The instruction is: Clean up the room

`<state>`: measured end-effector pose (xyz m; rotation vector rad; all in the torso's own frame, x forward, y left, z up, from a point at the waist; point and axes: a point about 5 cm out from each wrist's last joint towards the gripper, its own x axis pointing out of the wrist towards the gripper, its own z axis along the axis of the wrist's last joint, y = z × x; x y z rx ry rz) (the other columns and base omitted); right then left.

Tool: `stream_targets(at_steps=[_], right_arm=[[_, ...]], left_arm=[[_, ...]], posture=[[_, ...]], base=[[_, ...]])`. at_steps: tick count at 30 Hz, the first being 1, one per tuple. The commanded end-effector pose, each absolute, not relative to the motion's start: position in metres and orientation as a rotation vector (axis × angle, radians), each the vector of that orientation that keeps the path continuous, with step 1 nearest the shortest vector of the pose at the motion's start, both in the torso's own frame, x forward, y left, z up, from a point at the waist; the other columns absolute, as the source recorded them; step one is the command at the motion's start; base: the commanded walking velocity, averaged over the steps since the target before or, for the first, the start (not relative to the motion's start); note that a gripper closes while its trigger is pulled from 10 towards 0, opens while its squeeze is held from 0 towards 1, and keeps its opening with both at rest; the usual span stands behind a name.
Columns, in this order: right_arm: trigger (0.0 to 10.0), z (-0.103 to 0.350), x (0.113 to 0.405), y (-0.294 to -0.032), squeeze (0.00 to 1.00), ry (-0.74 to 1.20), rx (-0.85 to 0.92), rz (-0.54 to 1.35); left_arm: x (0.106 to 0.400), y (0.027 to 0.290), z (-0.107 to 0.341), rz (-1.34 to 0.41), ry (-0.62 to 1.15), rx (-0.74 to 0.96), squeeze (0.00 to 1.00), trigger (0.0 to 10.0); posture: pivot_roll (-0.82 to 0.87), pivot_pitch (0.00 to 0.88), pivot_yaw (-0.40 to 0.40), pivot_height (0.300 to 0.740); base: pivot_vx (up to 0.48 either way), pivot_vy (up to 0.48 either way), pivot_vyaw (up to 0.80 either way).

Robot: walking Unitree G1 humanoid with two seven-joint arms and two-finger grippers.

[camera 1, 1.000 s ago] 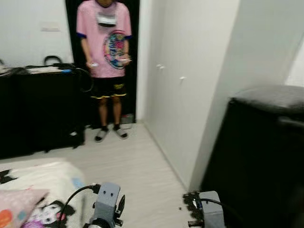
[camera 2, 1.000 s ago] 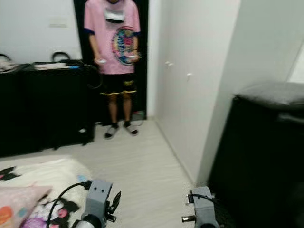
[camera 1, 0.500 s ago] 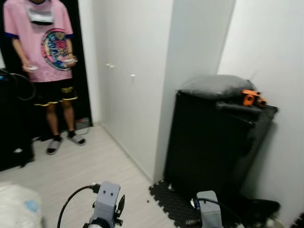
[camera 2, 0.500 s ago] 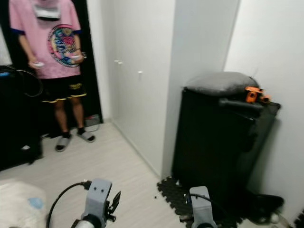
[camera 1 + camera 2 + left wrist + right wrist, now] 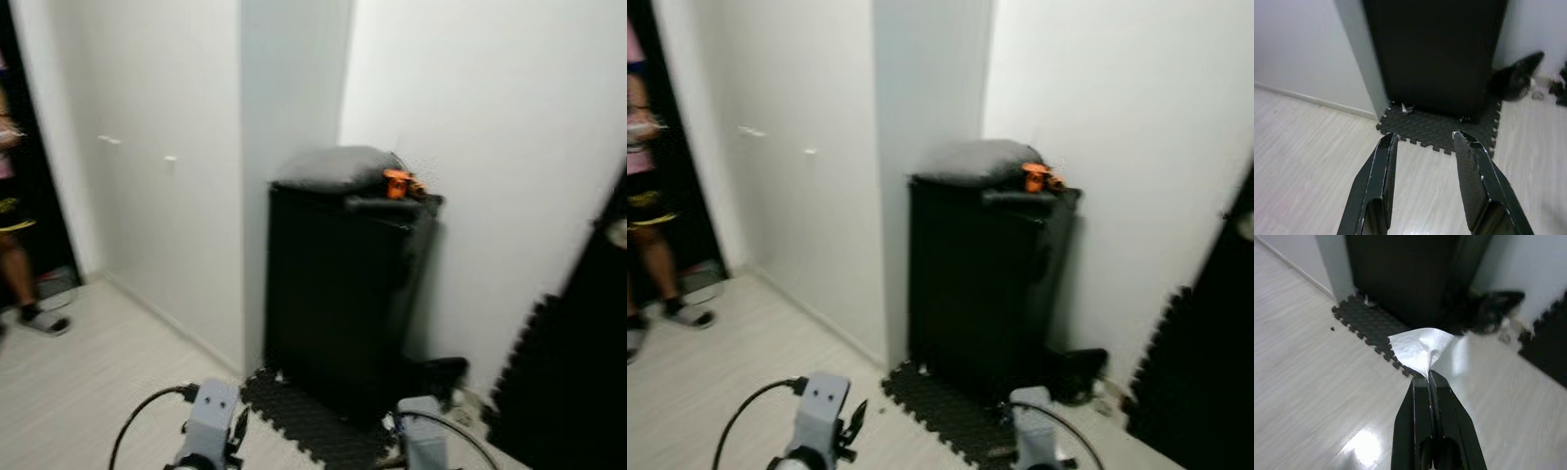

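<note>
Right tool [image 5: 1429, 374] clenched on white tissue [image 5: 1420, 348], carried clear of the floor [image 5: 1312, 382], presumably for disposal. Left tool [image 5: 1422, 139] released, empty, above foam mat [image 5: 1444, 129] edge.

A tall black cabinet [image 5: 338, 294] is seen against the far white wall [image 5: 490, 127], with a grey cushion [image 5: 333, 166] laid on top and an orange object [image 5: 399, 182] just right of it. A black foam mat [image 5: 309, 416] is spread on the pale wood floor [image 5: 69, 382] at its foot. At the far left edge, a person's leg [image 5: 15, 274] is partly shown. Both wrist housings are seen at the near edge.
</note>
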<state>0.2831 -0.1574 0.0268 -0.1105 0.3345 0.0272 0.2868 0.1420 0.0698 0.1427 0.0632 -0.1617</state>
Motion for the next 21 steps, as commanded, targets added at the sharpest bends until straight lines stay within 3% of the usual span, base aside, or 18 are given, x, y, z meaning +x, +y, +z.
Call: stream_targets(at_steps=[1, 21], right_arm=[[10.0, 0.0234, 0.2807, -0.1631, 0.0, 0.354, -0.116, 0.011], [10.0, 0.0206, 0.2791, -0.1602, 0.0, 0.355, -0.108, 0.005]], left_arm=[[0.2858, 0.1396, 0.0675, -0.174, 0.076, 0.149, 0.0, 10.0], [0.2868, 0.142, 0.0687, -0.184, 0.074, 0.155, 0.0, 10.0]], posture=[[0.01, 0.081, -0.008, 0.74], [0.02, 0.066, 0.014, 0.74]], base=[[0.0, 0.0, -0.8], [0.0, 0.0, -0.8]])
